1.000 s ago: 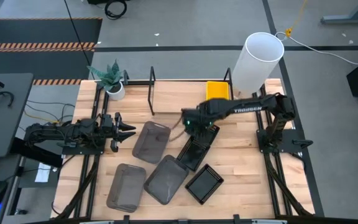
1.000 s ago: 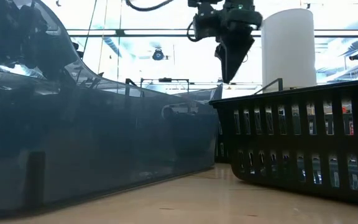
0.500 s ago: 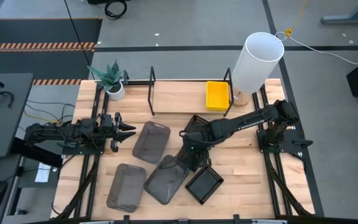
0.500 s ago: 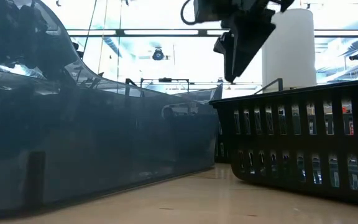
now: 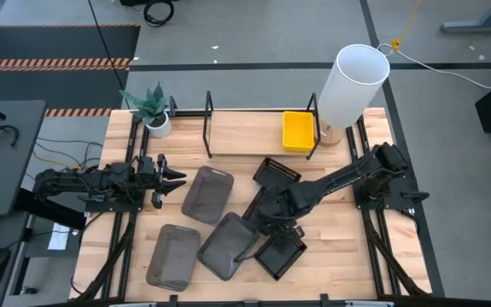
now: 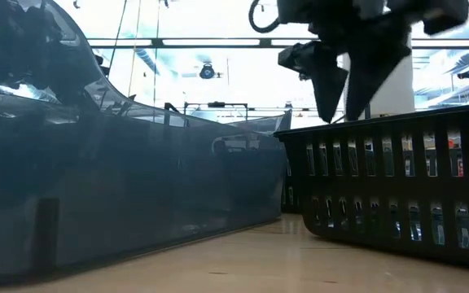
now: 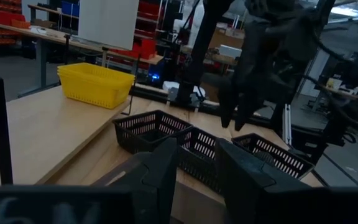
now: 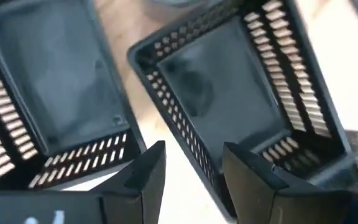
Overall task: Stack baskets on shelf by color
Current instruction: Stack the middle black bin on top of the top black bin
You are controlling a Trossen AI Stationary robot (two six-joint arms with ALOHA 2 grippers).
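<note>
The right end effector point(image 5: 273, 223) hangs over the nearest black basket point(image 5: 280, 252), its fingers point(image 8: 146, 177) spread with a gap between them and empty; the wrist view looks down past them onto that basket's perforated rim point(image 8: 185, 146). A second black basket point(image 5: 262, 206) lies just beyond the first, and a third black basket point(image 5: 276, 173) sits farther on, near the shelf point(image 5: 245, 136). On the shelf's right end rests the yellow basket point(image 5: 297, 130), close to the white cylinder point(image 5: 351, 83). Three smoky-grey baskets lie left of the black ones: one point(image 5: 207, 194) nearest the shelf, one point(image 5: 227, 246) touching the second black basket, and one point(image 5: 172, 256) farthest left. The left end effector point(image 5: 174, 179) waits at the bench's point(image 5: 331, 247) left side, its fingers point(image 7: 160, 177) spread and empty.
</note>
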